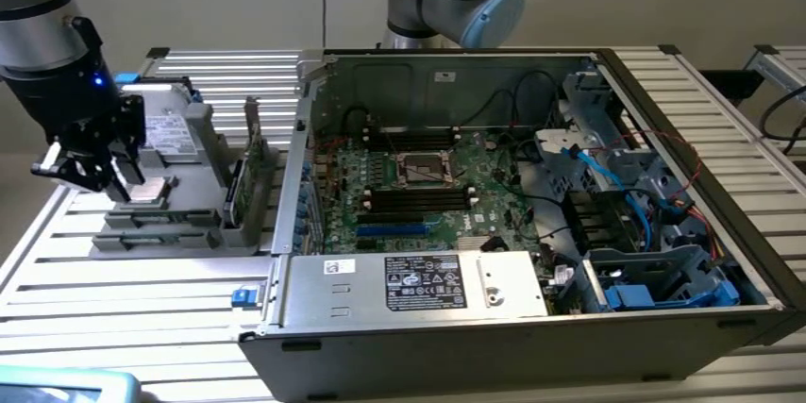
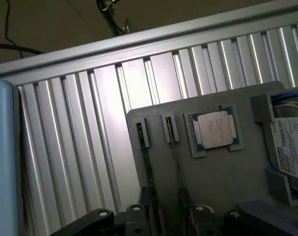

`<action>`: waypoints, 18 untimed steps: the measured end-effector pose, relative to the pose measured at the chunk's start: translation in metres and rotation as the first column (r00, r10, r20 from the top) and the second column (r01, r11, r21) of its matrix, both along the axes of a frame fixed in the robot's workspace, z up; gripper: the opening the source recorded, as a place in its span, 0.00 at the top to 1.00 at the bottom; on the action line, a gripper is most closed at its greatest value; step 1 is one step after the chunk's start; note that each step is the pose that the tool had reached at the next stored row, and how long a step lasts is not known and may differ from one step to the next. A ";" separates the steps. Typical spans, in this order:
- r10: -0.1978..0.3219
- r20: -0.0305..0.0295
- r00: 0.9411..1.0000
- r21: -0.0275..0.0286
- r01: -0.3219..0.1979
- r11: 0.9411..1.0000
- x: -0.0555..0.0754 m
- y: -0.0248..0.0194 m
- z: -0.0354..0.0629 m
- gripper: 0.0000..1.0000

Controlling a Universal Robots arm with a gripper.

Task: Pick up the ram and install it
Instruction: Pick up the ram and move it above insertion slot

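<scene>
Two thin dark ram sticks stand edge-on in slots of a grey holder tray (image 2: 227,177). One ram stick (image 2: 144,157) lies closest to the tray's edge, and the other (image 2: 174,152) runs beside it. My gripper (image 1: 94,178) hangs open over the tray's end at the exterior view's left, with nothing between its fingers. In the wrist view the dark fingers (image 2: 150,216) sit just above the sticks' near ends. The open computer case (image 1: 504,327) shows its motherboard (image 1: 416,186), with black memory slots (image 1: 416,201) below the processor socket.
On the tray a processor (image 2: 215,130) lies beside the sticks, and a labelled drive (image 2: 289,147) sits past it. Upright cards (image 1: 245,176) stand between the tray and the case wall. Cables and drive cages (image 1: 629,224) crowd the case at the exterior view's right. A pale blue object (image 1: 57,386) sits at the table's corner.
</scene>
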State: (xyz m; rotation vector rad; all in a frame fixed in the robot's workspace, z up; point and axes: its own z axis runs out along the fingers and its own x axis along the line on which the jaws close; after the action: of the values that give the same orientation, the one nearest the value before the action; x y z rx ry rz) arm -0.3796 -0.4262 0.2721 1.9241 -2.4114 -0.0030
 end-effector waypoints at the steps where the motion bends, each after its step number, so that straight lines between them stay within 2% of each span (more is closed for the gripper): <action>1: 0.005 -0.007 1.000 0.000 -0.005 1.000 0.000 -0.0009 -0.0013 0.64; 3: 0.025 -0.017 1.000 0.000 -0.025 1.000 0.000 -0.0017 -0.0036 0.64; 5: 0.055 -0.023 0.998 0.000 -0.055 0.998 0.000 -0.0017 -0.0058 0.64; 8: 0.110 -0.024 0.994 0.000 -0.110 0.994 0.000 -0.0018 -0.0099 0.64; 13: 0.184 -0.024 0.983 0.000 -0.184 0.983 0.000 -0.0026 -0.0160 0.64; 16: 0.205 -0.024 0.979 0.001 -0.205 0.979 0.000 -0.0065 -0.0186 0.64; 18: 0.211 -0.024 0.977 0.002 -0.211 0.977 0.000 -0.0111 -0.0204 0.64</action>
State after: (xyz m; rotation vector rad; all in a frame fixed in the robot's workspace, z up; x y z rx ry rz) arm -0.3797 -0.4373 0.2517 2.1566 -2.1791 -0.0154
